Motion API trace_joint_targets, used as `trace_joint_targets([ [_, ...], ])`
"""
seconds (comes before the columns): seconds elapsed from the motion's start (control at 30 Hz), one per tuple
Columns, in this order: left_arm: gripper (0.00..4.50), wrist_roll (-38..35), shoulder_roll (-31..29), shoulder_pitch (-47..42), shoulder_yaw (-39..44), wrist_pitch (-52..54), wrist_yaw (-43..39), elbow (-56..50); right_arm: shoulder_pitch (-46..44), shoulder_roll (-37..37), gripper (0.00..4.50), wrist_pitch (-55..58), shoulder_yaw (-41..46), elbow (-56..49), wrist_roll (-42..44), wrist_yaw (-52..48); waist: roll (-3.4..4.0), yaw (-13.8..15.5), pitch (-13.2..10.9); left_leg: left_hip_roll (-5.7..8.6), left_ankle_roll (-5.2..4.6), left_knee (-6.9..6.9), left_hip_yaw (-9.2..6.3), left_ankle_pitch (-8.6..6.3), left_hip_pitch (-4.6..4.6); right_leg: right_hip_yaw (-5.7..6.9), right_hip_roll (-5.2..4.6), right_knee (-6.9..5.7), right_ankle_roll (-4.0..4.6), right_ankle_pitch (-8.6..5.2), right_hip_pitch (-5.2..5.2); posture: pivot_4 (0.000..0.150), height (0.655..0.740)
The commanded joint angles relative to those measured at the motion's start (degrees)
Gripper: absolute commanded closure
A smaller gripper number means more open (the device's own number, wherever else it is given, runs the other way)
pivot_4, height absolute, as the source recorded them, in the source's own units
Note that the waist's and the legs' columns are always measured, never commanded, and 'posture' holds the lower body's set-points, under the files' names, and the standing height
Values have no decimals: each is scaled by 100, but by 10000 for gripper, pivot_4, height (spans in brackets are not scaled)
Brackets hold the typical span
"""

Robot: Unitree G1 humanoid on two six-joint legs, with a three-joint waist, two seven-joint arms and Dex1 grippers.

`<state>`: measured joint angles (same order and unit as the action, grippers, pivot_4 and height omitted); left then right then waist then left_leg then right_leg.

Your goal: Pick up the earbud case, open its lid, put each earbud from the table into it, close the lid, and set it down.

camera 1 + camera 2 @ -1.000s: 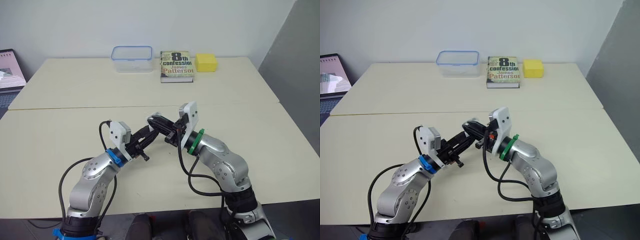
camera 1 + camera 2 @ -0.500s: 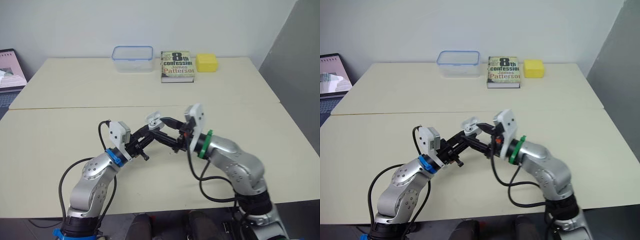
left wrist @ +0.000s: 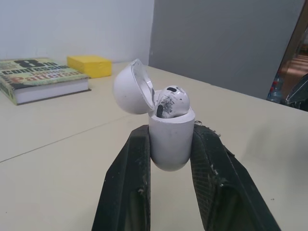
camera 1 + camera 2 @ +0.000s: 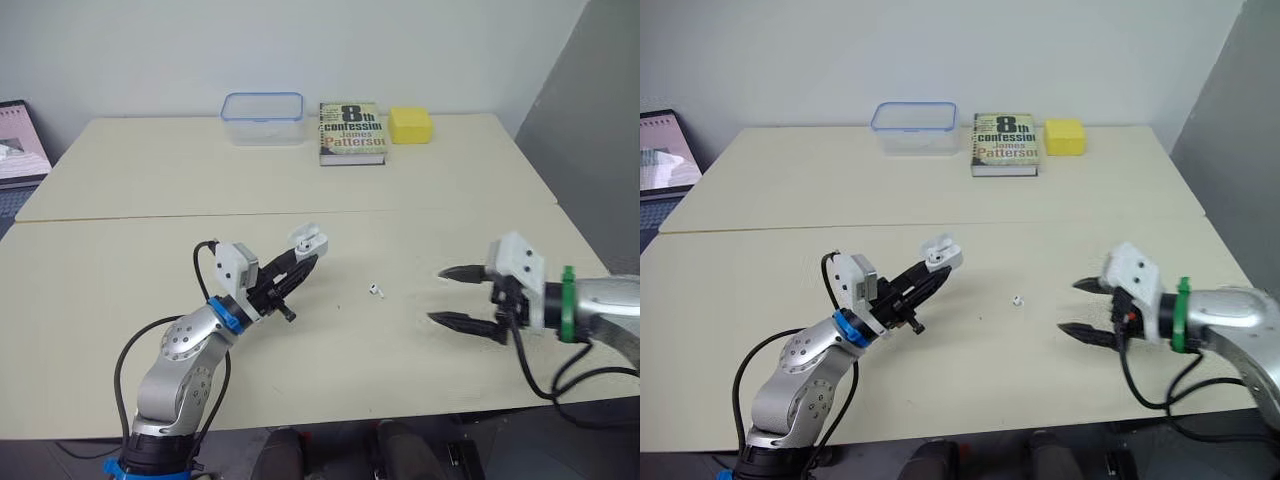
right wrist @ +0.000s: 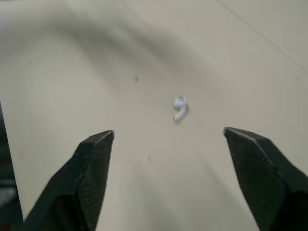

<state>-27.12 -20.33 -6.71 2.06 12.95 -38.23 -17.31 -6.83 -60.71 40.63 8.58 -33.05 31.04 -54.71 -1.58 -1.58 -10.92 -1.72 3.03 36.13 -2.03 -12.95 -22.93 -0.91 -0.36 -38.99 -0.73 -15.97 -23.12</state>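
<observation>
two earbuds are in sight: one earbud (image 3: 173, 100) sits in the case (image 3: 171, 144), the other earbud (image 4: 376, 291) lies loose on the bench (image 4: 150, 180).

readable writing first: the book (image 4: 352, 131) at the far edge says "8th confession" and "james patterson" on its cover. i see no lettering on the case. a yellow block (image 4: 411, 125) lies just beside the book on its right, and a clear tub (image 4: 263, 117) with a blue rim stands on its left. a laptop (image 4: 15, 140) shows at the far left edge.

my left arm bends at the elbow near the front edge, and the forearm slopes up and forward, toward my right. the left pincer (image 4: 297, 268) is clenched on the lower half of the case, one finger on each side, holding it upright above the bench. the lid (image 3: 132, 86) is swung open and tilted back, and the seated earbud's rounded head pokes above the rim.

my right forearm comes in nearly level from the right edge, its pincer (image 4: 437, 295) pointing toward my left, low over the bench. it is released, fingers spread wide and grasping nothing. the loose earbud lies apart from it, beyond the fingertips, between the two pincers. in the right wrist view that earbud (image 5: 179, 108) sits ahead of the gap between the fingers, nearer the middle.
</observation>
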Motion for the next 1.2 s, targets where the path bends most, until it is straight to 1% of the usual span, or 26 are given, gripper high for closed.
trace_joint_targets([
  [0.03,37155,64,-85,11,129,-212,-26,-95,430,-445,0,-587,610,254,-410,-491,0,8,0,1,0,1,1,0,0,0,0,0,0,0,0,1500,7302],
  [0.23,37155,108,-135,54,160,-274,-43,-68,1001,-716,0,-966,1047,421,-682,-844,-1,7,-1,1,0,2,13,0,1,-7,-2,1,-3,2,0,1500,7302],
  [0.3,37155,125,-144,64,176,-287,-40,-57,1034,-664,0,-1007,1046,387,-701,-819,-1,6,-1,1,0,2,14,0,2,-8,-1,1,-4,2,0,1500,7302],
  [0.4,37155,147,-156,67,204,-315,-41,-25,852,-420,0,-949,842,314,-651,-571,-2,5,-1,1,1,3,15,0,2,-9,-1,1,-5,3,0,1500,7302],
  [0.53,37155,180,-166,79,208,-382,-55,46,283,359,0,-814,44,295,-899,207,-4,-15,0,-1,1,3,17,0,5,-11,-1,-1,-6,3,1,1500,7302],
  [0.7,37155,214,-157,103,180,-440,-45,82,-447,1661,0,-796,-1118,600,-1558,1234,-4,-9,0,-1,3,3,16,1,2,-12,-1,0,-8,5,-1,1500,7302],
  [0.8,37155,240,-138,135,143,-466,-29,78,-781,2410,0,-933,-1708,1147,-1940,1650,-5,-7,1,0,3,3,16,1,2,-12,-3,0,-8,5,-1,1500,7302],
  [0.9,37155,257,-124,155,103,-469,-27,56,-1010,3001,0,-1337,-2198,1906,-2347,1885,-6,-8,2,0,3,4,17,1,2,-12,-3,-2,-8,5,-1,1500,7302],
  [1.03,37155,259,-152,131,101,-447,-44,38,-1235,3588,0,-1645,-2406,2682,-2606,2099,-6,-7,2,-1,2,2,16,1,2,-12,-3,-2,-7,6,-2,1500,7302],
  [1.13,37155,261,-166,122,108,-432,-37,26,-1340,3867,0,-1687,-2399,3000,-2671,2177,-6,-8,3,-1,2,4,18,1,4,-13,-3,-4,-4,8,-2,1500,7302],
  [1.2,37155,259,-176,132,104,-419,-31,-2,-1348,3951,3645,-1532,-2399,3062,-2681,2193,-5,-11,4,-3,2,4,17,1,7,-13,-2,-5,-4,9,-1,1500,7302],
])
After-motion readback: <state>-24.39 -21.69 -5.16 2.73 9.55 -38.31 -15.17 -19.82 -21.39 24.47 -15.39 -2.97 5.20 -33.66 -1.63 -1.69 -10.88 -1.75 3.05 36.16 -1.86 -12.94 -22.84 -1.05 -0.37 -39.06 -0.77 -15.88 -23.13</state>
